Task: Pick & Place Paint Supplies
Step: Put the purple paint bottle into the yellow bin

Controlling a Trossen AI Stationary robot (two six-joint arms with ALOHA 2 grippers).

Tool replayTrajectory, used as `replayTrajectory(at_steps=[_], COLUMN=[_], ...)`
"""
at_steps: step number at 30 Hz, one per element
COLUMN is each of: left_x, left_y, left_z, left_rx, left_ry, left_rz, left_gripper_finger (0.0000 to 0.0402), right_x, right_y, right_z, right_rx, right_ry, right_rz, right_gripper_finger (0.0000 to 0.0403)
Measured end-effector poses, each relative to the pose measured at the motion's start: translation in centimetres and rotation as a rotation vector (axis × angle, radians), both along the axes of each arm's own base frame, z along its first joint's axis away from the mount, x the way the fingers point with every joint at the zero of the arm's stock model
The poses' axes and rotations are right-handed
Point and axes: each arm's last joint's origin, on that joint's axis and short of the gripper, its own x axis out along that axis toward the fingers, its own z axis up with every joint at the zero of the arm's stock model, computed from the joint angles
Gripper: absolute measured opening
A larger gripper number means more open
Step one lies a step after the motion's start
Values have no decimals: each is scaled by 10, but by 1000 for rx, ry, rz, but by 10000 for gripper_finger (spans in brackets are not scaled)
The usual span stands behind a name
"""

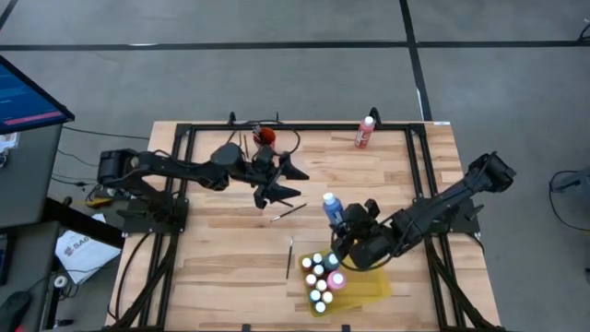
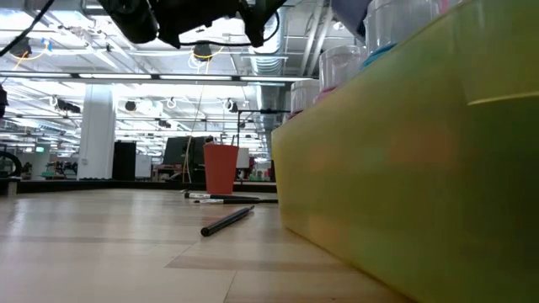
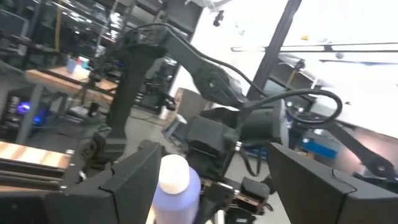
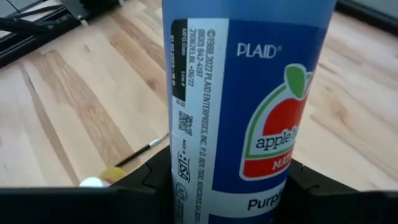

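We hold the blue paint bottle (image 4: 249, 106) between the fingers of our right gripper (image 1: 343, 224), just beside the yellow tray (image 1: 373, 288) where several white-capped bottles (image 1: 319, 274) already stand packed. In our judgement the risk is a collision: lowering this bottle among its neighbours could knock them over, and a grip this low on a tall bottle may let it tilt. Our right arm reaches in from the right edge, wrist bent down over the tray's far edge. Our left gripper (image 1: 277, 184) hangs above the worktop (image 1: 212, 258) near the orange cup (image 1: 265, 136), fingers wide and holding nothing. Three paintbrushes (image 1: 288, 211) lie loose between the arms, and a red bottle (image 1: 365, 132) lies at the far edge.
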Motion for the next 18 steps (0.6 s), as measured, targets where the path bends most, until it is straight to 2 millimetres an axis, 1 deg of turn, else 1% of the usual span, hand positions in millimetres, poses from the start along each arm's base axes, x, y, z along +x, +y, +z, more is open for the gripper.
replayTrajectory(at_steps=[6,10,18], left_x=[1,1,1], left_y=[0,0,2], left_z=[-1,-1,0], left_rx=[7,30,38], left_ry=[-11,-19,-27], left_rz=[-11,-2,62], left_gripper_finger=[286,286,286], right_x=[14,20,31], right_y=[-13,-24,-32], right_z=[6,17,26], right_rx=[-44,-69,-119], right_ry=[-32,-78,-131], right_rz=[28,46,95], right_gripper_finger=[164,163,166])
